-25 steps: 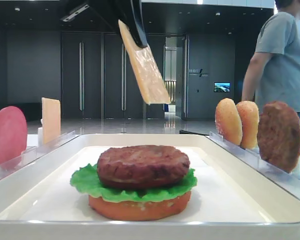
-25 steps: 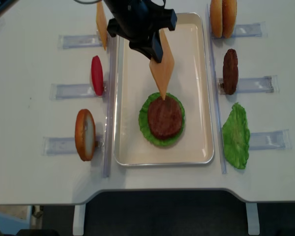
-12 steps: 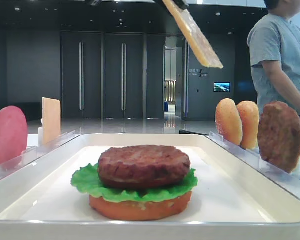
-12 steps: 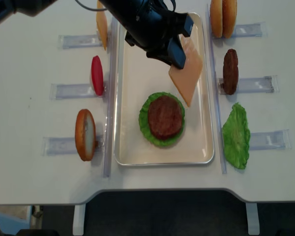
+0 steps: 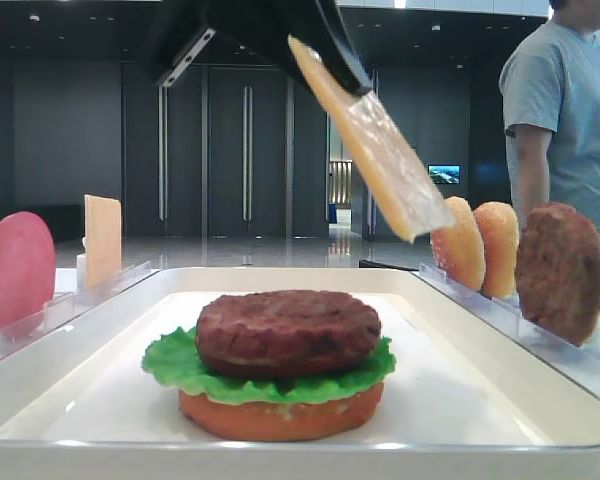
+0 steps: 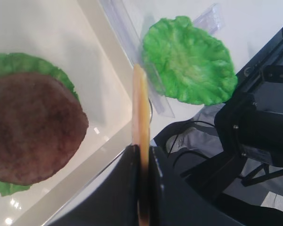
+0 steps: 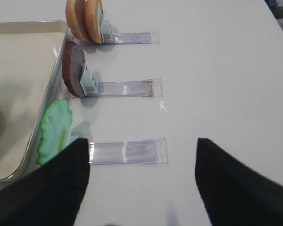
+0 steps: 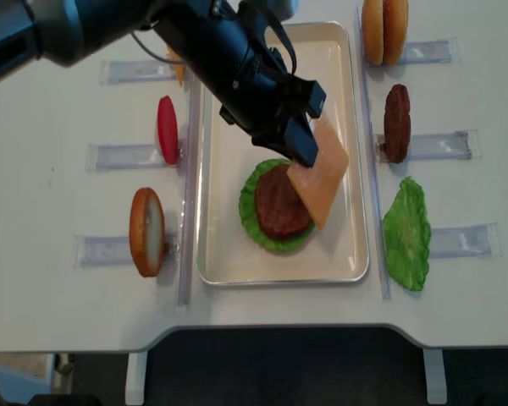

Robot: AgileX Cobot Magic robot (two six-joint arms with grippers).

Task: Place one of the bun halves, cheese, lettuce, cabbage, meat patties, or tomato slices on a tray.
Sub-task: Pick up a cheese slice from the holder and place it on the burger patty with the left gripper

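Pale orange-yellow and floppy, the cheese [image 8: 319,181] hangs tilted from your left claw [image 8: 300,145], which is clamped on the slice's upper edge. The slice is in the air above the tray [image 8: 229,245], its free end over the right side of the meat patty [image 8: 281,201], touching nothing as far as you can see from the low front view.

By the look of things, you are past the pick and into the placement. The stack on the tray already has a bun half [image 5: 280,415] at the bottom, lettuce [image 5: 175,362] above it and the patty on top. What remains is lowering the cheese flat onto the patty and letting go.

Mind your room. The slice hangs nearer the tray's right rim than its left, and just past that rim a clear rack [image 8: 440,145] holds a spare patty [image 8: 397,123] upright, with two bun halves [image 8: 383,30] towards the surface's far right corner and a loose lettuce leaf [image 8: 406,233] towards its near right. The tray's near end in front of the stack lies bare, as does its far end, though your arm crosses that. On the left side of the surface a tomato slice [image 8: 167,128] and another bun half [image 8: 146,232] stand in racks, well apart from the claw.

Your right claw [image 7: 141,183] sits apart over the right side of the surface, holding nothing.
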